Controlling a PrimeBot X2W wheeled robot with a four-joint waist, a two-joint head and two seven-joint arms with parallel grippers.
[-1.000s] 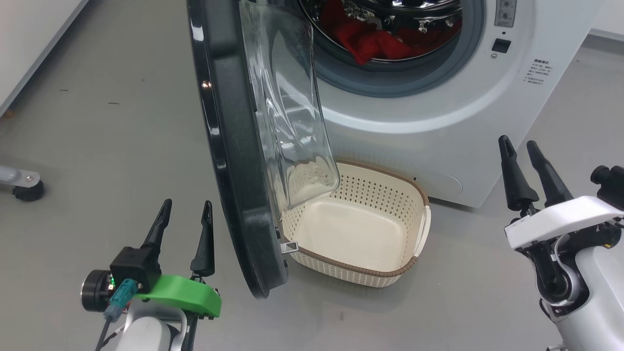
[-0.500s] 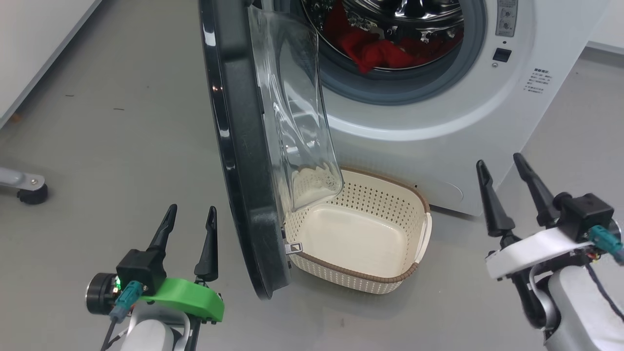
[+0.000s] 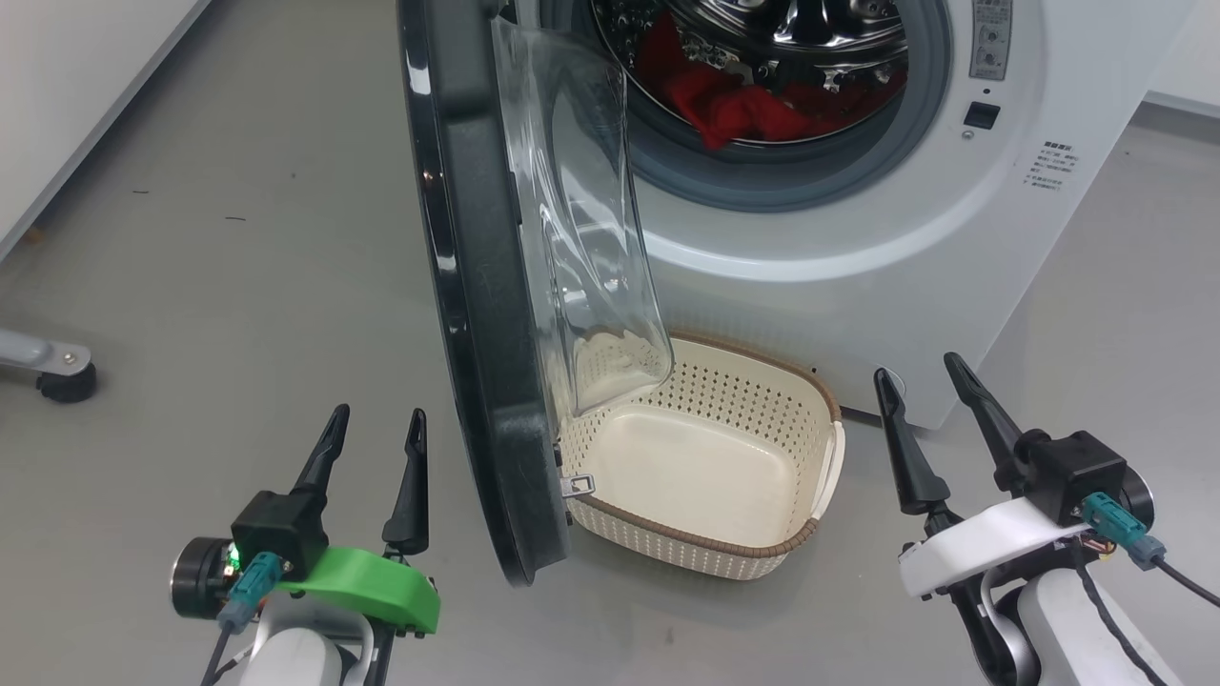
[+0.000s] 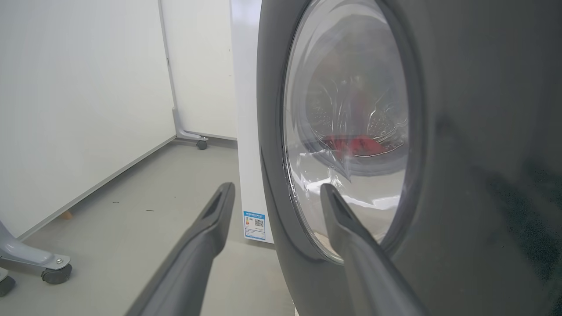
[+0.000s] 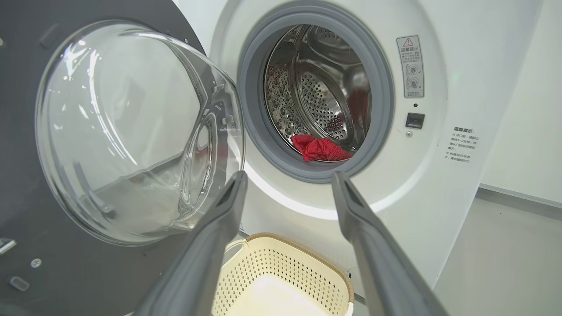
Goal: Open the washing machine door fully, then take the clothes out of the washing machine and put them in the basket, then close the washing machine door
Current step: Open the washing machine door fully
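The washing machine door (image 3: 467, 286) stands out from the white washing machine (image 3: 858, 238), its glass bowl over the basket's left end. Red clothes (image 3: 743, 105) lie in the steel drum. The cream basket (image 3: 724, 391) sits on the floor under the drum mouth, with nothing in it. My left gripper (image 3: 378, 414) is open, left of the door's black rim (image 4: 483, 153), fingers apart from it (image 4: 276, 188). My right gripper (image 3: 917, 367) is open, right of the basket, pointing at the drum mouth (image 5: 290, 174). The right wrist view shows the clothes (image 5: 320, 149), bowl (image 5: 131, 131) and basket (image 5: 281, 267).
A grey caster foot (image 3: 57, 376) stands on the floor at the far left, and a white wall panel (image 3: 76, 76) runs along the upper left. Grey floor lies open in front of the basket and to the right of the machine.
My right gripper has come down and inward toward the basket, its wrist turned slightly. The head camera has shifted slightly. My left gripper, door, basket and clothes stay as they were.
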